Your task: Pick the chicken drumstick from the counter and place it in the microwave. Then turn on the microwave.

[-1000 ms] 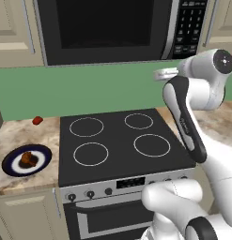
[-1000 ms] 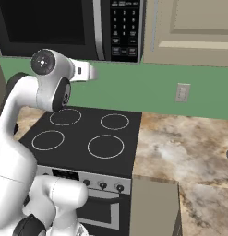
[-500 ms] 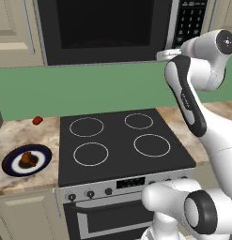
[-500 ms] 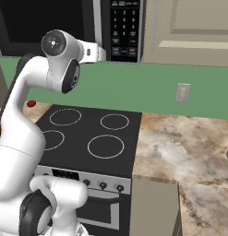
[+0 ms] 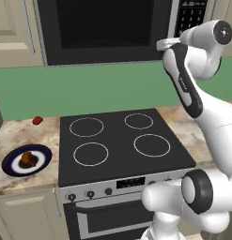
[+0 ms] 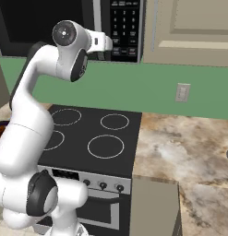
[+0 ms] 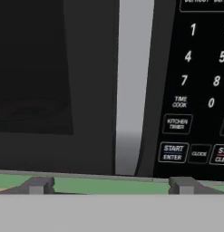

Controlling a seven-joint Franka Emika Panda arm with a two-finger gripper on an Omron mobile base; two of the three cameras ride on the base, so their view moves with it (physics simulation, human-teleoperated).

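Our gripper (image 7: 111,185) hangs before the microwave (image 5: 108,28), its two dark fingertips (image 7: 40,185) spread wide apart with nothing between them, facing the silver handle strip (image 7: 131,86) that divides the dark glass door (image 7: 36,68) from the keypad (image 7: 199,90). The chicken drumstick (image 5: 27,159) sits on a blue-rimmed plate (image 5: 11,166) on the counter (image 5: 23,136) left of the stove (image 5: 119,143), well apart from the arm, with a small red object (image 5: 37,120) lying behind it. As we read it, the door looks shut and the meat is not yet inside, so pressing the START/ENTER button (image 7: 173,152) now would be premature. The step in hand appears to be opening the door: we should centre the spread fingers on the handle strip, stay clear of the keypad beside it, and pull along the door's swing, not straight back, so the grip does not slip
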